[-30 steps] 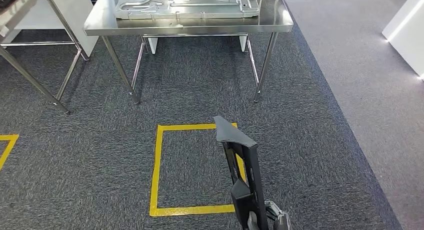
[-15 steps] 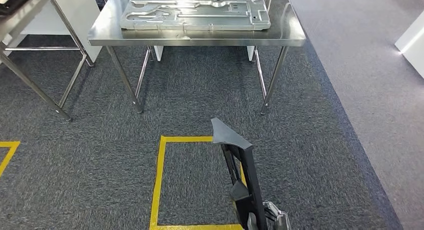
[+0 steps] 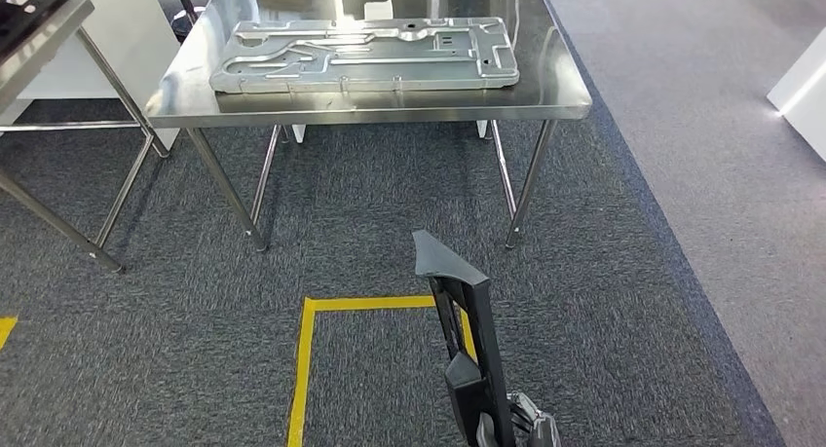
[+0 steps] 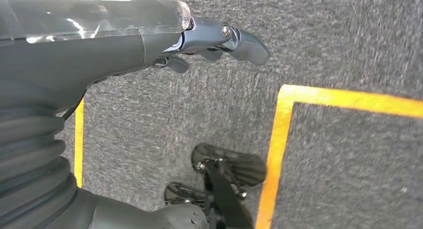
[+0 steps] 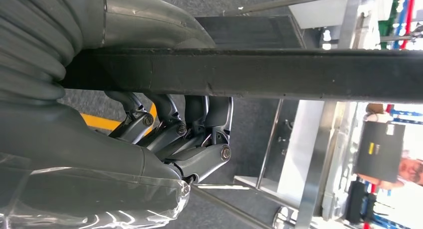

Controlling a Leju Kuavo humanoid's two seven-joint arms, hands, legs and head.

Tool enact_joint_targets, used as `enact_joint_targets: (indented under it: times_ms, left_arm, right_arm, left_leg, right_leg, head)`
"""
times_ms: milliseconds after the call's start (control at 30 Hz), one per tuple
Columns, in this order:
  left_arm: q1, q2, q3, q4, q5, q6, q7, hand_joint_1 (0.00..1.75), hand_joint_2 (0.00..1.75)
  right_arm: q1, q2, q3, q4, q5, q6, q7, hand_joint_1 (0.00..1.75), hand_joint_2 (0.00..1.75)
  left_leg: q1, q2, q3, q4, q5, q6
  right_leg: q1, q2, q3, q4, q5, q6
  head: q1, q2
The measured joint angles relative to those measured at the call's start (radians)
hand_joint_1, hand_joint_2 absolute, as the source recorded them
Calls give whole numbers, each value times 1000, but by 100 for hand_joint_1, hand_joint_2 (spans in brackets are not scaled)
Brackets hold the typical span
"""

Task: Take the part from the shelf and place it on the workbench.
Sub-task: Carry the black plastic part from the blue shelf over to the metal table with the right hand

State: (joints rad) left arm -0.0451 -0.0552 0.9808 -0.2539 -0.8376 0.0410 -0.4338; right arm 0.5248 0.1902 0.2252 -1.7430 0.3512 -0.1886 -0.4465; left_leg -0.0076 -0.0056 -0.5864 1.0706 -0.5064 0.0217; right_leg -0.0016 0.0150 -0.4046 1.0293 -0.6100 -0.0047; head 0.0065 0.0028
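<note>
— Dark grey carpet across the frame, and yellow tape marking a square's corner at bottom centre.

— Top centre, a stamped silver metal panel lying flat, ribs and cut-outs catching the light.

— Over on the right, a paler grey floor strip runs diagonally beside the carpet; a white cabinet cuts in at the right edge.

— Upper left now: a side table on thin steel legs, something black on its top.

Metal plate covers only part of workbench; bare steel around it.
</note>
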Motion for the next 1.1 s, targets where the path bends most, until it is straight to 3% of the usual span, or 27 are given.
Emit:
enact_joint_targets:
  times_ms: [67,133,200,233,267,300,333,433,467,500,567,633,667,733,767,800,833,867,933,967,1000,1033,1067,1100]
  left_arm:
    - [-9,2,0,0,0,0,0,0,175]
    - [-13,2,2,0,0,-1,0,0,175]
    - [-10,2,5,0,0,-2,0,0,175]
    - [-8,2,6,0,0,-2,0,0,175]
    - [-5,2,8,0,0,-2,1,0,175]
    - [-1,2,10,0,0,-2,1,0,175]
    - [1,1,11,0,0,-2,2,0,175]
    - [4,-2,15,0,-1,-2,3,0,175]
    - [3,-2,17,0,-1,-2,3,0,175]
    - [0,-2,18,0,-2,-2,3,0,175]
    - [-9,-3,20,0,-2,-2,2,0,175]
    - [-15,-4,21,0,-4,-3,1,0,175]
    - [-15,-5,22,1,-4,-3,1,0,175]
    - [-11,-5,25,1,-4,-3,0,0,175]
    - [-7,-5,26,1,-5,-3,0,0,175]
    - [-3,-5,26,1,-5,-3,0,0,175]
    - [0,-6,27,1,-5,-3,0,0,175]
    - [5,-6,27,1,-6,-3,1,0,175]
    - [14,-4,31,1,-7,-4,2,0,175]
    - [16,-3,32,1,-8,-4,2,0,175]
    - [15,-3,34,1,-9,-4,2,0,175]
    - [9,-3,34,1,-10,-4,2,0,175]
    - [3,-3,34,1,-10,-5,2,0,175]
    - [-2,-3,35,1,-10,-5,2,0,175]
  right_arm:
    - [-5,3,-1,0,1,-1,0,175,175]
    - [-10,3,-3,1,4,-2,2,175,175]
    - [-7,3,-5,5,10,-4,7,175,175]
    - [-4,3,-6,8,12,-4,9,175,175]
    - [-2,3,-8,10,14,-4,10,175,175]
    - [0,3,-9,11,14,-5,11,175,175]
    - [1,3,-11,12,15,-5,11,175,175]
    - [6,3,-23,12,16,-13,13,175,175]
    - [9,3,-27,8,17,-16,13,175,175]
    - [10,3,-31,3,19,-18,14,175,175]
    - [11,5,-39,-10,22,-19,14,175,175]
    - [9,7,-46,-17,25,-11,15,175,175]
    - [10,9,-50,-18,28,-6,15,175,175]
    - [12,13,-56,-19,33,2,16,175,175]
    - [13,15,-59,-19,33,3,16,175,175]
    - [14,17,-61,-19,34,3,16,175,175]
    - [14,18,-63,-19,34,4,16,175,175]
    - [14,19,-65,-19,34,5,16,175,175]
    - [15,22,-71,-17,33,11,17,175,175]
    - [15,24,-75,-16,33,14,17,175,175]
    - [14,26,-78,-16,33,16,18,175,175]
    - [11,28,-80,-16,33,17,19,175,175]
    - [7,29,-82,-16,33,18,19,175,175]
    - [4,30,-85,-16,33,18,18,175,175]
  left_leg:
    - [5,-2,28,-19,0,15]
    - [10,-3,63,-39,-5,24]
    - [12,-3,93,-55,-21,25]
    - [13,-4,109,-62,-31,24]
    - [16,-5,126,-68,-42,21]
    - [18,-7,145,-71,-56,18]
    - [22,-9,164,-73,-71,14]
    - [25,-12,216,-79,-120,-4]
    - [24,-12,233,-85,-128,-12]
    - [23,-12,243,-84,-125,-21]
    - [23,-10,224,-25,-82,-33]
    - [25,-6,142,113,-40,-39]
    - [26,-4,93,174,-47,-42]
    - [27,-2,6,230,-135,-47]
    - [27,-2,-26,224,-186,-49]
    - [27,-2,-51,201,-219,-47]
    - [26,-1,-71,163,-213,-42]
    - [24,0,-88,111,-152,-35]
    - [15,1,-101,26,29,-21]
    - [9,2,-98,6,93,-17]
    - [5,1,-89,2,111,-13]
    - [4,-1,-75,2,98,-8]
    - [4,-3,-58,-7,88,-2]
    - [6,-5,-38,-19,78,5]
  right_leg:
    - [-1,-3,-18,62,25,12]
    - [-2,-6,-91,167,26,20]
    - [-6,-7,-183,256,-29,27]
    - [-9,-8,-222,273,-65,32]
    - [-11,-9,-249,267,-89,38]
    - [-13,-10,-267,240,-93,42]
    - [-15,-11,-276,193,-64,44]
    - [-11,-19,-276,67,139,34]
    - [-9,-19,-271,54,172,25]
    - [-7,-17,-262,50,167,16]
    - [-12,-13,-228,31,148,-2]
    - [-15,-13,-179,1,130,-13]
    - [-14,-13,-153,-14,119,-17]
    - [-14,-10,-100,-35,93,-18]
    - [-14,-8,-72,-44,77,-18]
    - [-13,-6,-44,-51,61,-17]
    - [-12,-4,-17,-56,43,-16]
    - [-12,-3,7,-60,24,-14]
    - [-10,2,48,-62,-16,-6]
    - [-11,4,68,-66,-32,1]
    - [-11,6,82,-63,-37,10]
    - [-12,6,83,-43,-26,19]
    - [-13,4,66,3,-1,24]
    - [-13,1,28,74,29,28]
  head:
    - [2,0]
    - [8,0]
    - [12,0]
    - [12,0]
    - [12,0]
    - [12,0]
    - [12,0]
    - [13,0]
    - [13,0]
    - [12,0]
    - [11,0]
    - [3,0]
    - [-1,0]
    - [-5,0]
    - [-6,0]
    - [-6,0]
    - [-7,0]
    - [-7,0]
    - [-5,0]
    - [-4,0]
    - [-3,0]
    - [-4,0]
    - [-4,0]
    - [-2,0]
